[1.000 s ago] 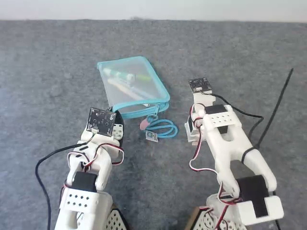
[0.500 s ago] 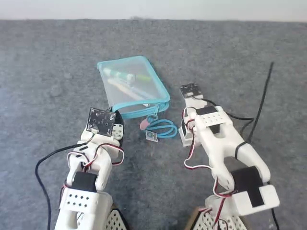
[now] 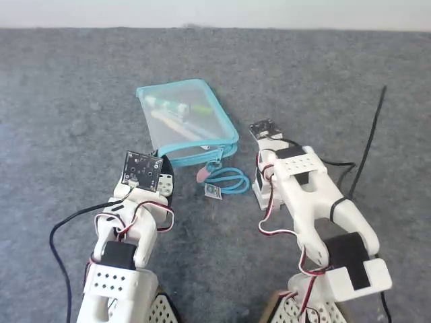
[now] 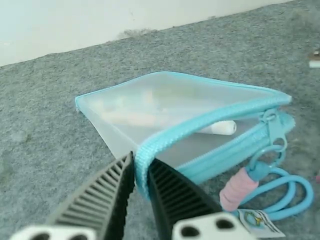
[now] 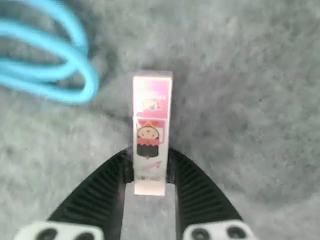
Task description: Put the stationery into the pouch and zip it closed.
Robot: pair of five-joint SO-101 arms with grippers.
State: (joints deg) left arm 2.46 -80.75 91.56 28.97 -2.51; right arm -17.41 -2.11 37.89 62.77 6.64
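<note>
On the grey table [image 3: 67,87], the left arm [image 3: 138,202] sits low at the near left corner of the pouch [image 3: 188,121]. Its jaws are closed on the teal zip edge there, pinching it. The pouch lies flat, clear with teal trim, and pens [image 3: 176,108] show through its side. The zip side facing the arms gapes slightly, and a white pen end [image 4: 220,127] sits in the gap. A pink bead [image 4: 235,192], a looped blue cord [image 3: 229,180] and a small tag [image 3: 213,192] trail from the zip pull, just right of the left arm. Right of the cord, the right arm [image 3: 300,178] points down at the table. Its jaws grip a small pink and white eraser [image 5: 150,135] by one end, near the cord loop. Whether the eraser touches the table cannot be told.
</note>
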